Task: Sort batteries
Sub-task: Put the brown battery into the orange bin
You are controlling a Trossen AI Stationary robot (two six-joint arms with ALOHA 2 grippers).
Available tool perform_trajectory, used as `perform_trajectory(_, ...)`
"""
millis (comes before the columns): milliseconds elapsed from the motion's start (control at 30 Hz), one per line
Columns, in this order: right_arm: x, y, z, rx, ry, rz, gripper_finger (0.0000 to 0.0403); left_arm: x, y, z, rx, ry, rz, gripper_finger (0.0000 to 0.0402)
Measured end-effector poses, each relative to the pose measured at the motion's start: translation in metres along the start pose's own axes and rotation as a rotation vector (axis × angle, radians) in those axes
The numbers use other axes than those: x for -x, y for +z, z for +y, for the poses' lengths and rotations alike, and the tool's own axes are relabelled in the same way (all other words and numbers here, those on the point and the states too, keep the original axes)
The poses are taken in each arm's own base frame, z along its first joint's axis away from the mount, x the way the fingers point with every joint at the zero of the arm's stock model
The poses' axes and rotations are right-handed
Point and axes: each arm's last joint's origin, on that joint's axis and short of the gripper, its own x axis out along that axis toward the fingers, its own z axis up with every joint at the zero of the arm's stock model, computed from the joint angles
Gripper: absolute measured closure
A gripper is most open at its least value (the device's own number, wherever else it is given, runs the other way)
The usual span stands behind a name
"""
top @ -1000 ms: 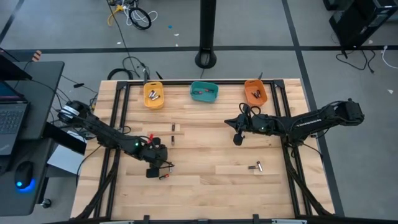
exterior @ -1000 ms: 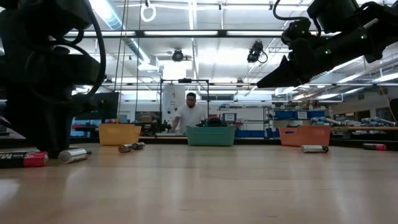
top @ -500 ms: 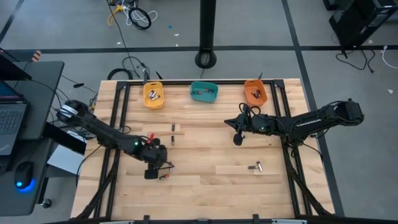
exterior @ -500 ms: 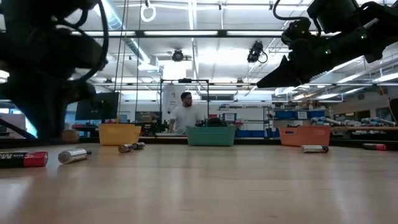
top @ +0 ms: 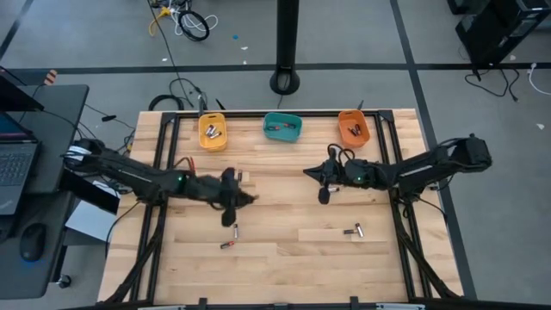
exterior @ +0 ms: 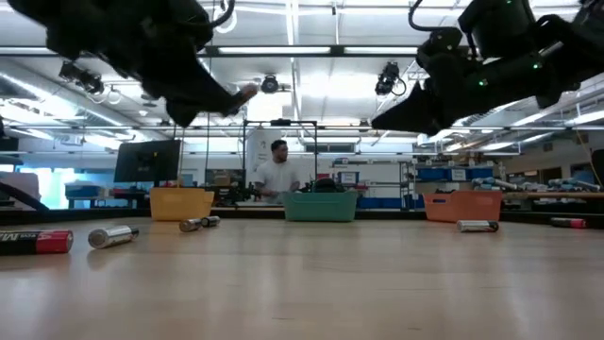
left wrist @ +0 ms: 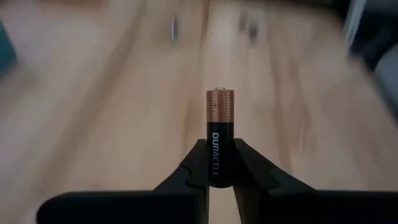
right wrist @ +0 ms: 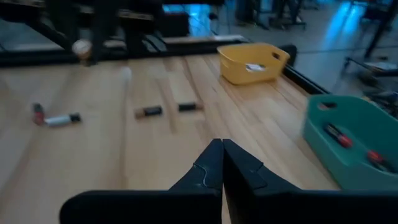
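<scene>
Since a second ago my left arm has lifted off the front-left boards and swung toward the table [top: 284, 258] centre, carrying one cell away from the red one and silver one that lie there now.

Three bins line the far edge: yellow bin [top: 213, 132] at about eleven o'clock from my left claw [top: 231, 196], teal bin [top: 282, 127] at about one o'clock, orange bin [top: 353, 127] further round toward two. My left claw is pinched shut on a black-and-copper battery [left wrist: 220, 137], which stands out beyond my fingertips along my reach, copper end leading. I judge the yellow bin nearest, and my left arm nearer it than my right.

My right claw [top: 324, 194] hangs closed and empty at three o'clock from my left. Loose batteries [top: 240, 178] lie just beyond my left claw, two more [top: 357, 230] front-right.
</scene>
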Motion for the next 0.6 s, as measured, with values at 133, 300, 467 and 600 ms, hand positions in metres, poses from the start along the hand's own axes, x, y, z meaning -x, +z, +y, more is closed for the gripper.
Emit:
perform_trajectory(133, -0.014, 0.005, 0.005, -0.028, 0.036, -0.084, 0.0388, -0.005, 0.01, 0.017, 0.02, -0.018, -0.256, 0.0356)
perform_trajectory(300, -0.035, 0.031, 0.012, -0.096, 0.069, -0.173, 0.0373, -0.008, 0.016, 0.032, -0.038, -0.025, -0.43, 0.0356)
perform_trajectory(467, -0.055, 0.064, 0.022, -0.104, 0.187, -0.251, 0.0346, -0.014, 0.021, 0.038, -0.091, -0.012, -0.501, 0.0356)
perform_trajectory(600, -0.069, 0.083, 0.029, -0.108, 0.224, -0.284, 0.0315, -0.014, 0.027, 0.038, -0.137, -0.009, -0.57, 0.0356)
